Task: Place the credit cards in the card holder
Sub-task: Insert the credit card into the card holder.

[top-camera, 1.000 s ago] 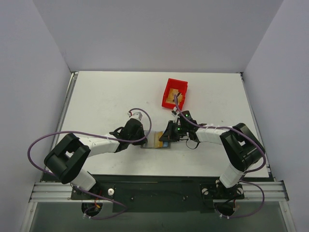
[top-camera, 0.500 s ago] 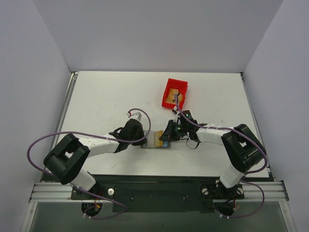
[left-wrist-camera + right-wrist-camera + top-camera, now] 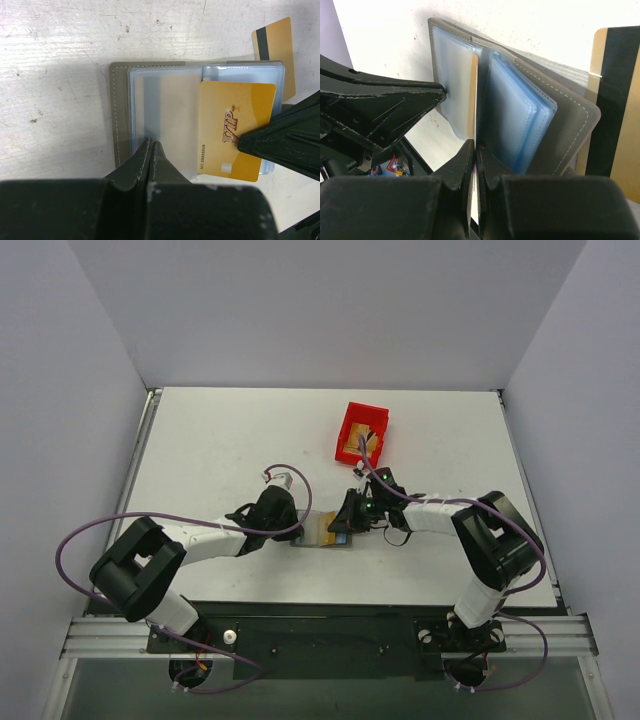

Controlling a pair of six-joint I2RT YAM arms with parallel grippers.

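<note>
DESK: What is the left gripper doing?

PHOTOGRAPHER: Its jaws are closed to a point, with the tips touching the near edge of a clear sleeve. Whether it nips that leaf or only presses it down, I cannot tell. The sleeve belongs to the open grey card holder, which lies flat on the white table directly ahead of the tips.

DESK: And the right gripper?

PHOTOGRAPHER: It is clamped on the gold VIP card, which shows edge-on between the fingers in its own wrist view. Just ahead of the fingertips, the card lies across the sleeve pages. It is not clear whether its leading edge has entered a pocket. Off to one side, a black-striped card sits partly under the holder's cover. Well beyond that stands a red bin with something gold-tan inside.

DESK: How should these things handle?

PHOTOGRAPHER: The card looks light, stiff and slick. A pinch near a trailing corner would leave the leading edge free to find a pocket mouth. The sleeves look soft and limp and are likely to buckle or fall shut. The holder seems light enough to skate across the table, so it wants pinning near the sleeve edge while the card goes in.
</note>
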